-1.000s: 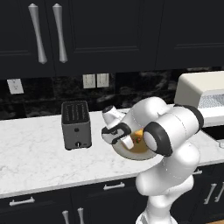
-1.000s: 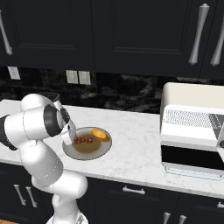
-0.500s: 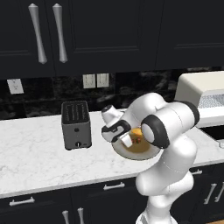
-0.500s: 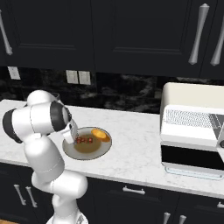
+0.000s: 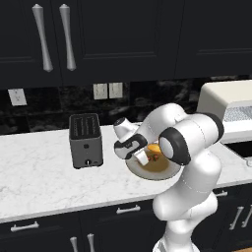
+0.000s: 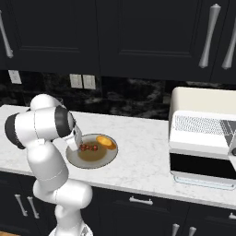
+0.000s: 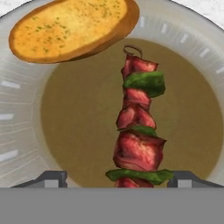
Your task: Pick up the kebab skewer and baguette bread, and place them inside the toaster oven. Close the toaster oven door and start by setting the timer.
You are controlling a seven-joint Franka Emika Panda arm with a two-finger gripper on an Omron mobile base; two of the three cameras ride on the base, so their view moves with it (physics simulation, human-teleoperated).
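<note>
Kebab skewer (image 7: 138, 131): lying on the brown centre of the plate (image 7: 26, 131), red chunks with green pieces between them, its near end between the two finger tips
Gripper (image 7: 117, 179): low over the plate, jaws apart, one tip on each side of the skewer, not touching it
Baguette bread (image 7: 72, 27): on the plate's rim, beyond the skewer
Toaster oven (image 6: 203, 133): on the counter (image 6: 138, 152), well apart from the plate
Slot toaster (image 5: 86, 140): beside the plate
</note>
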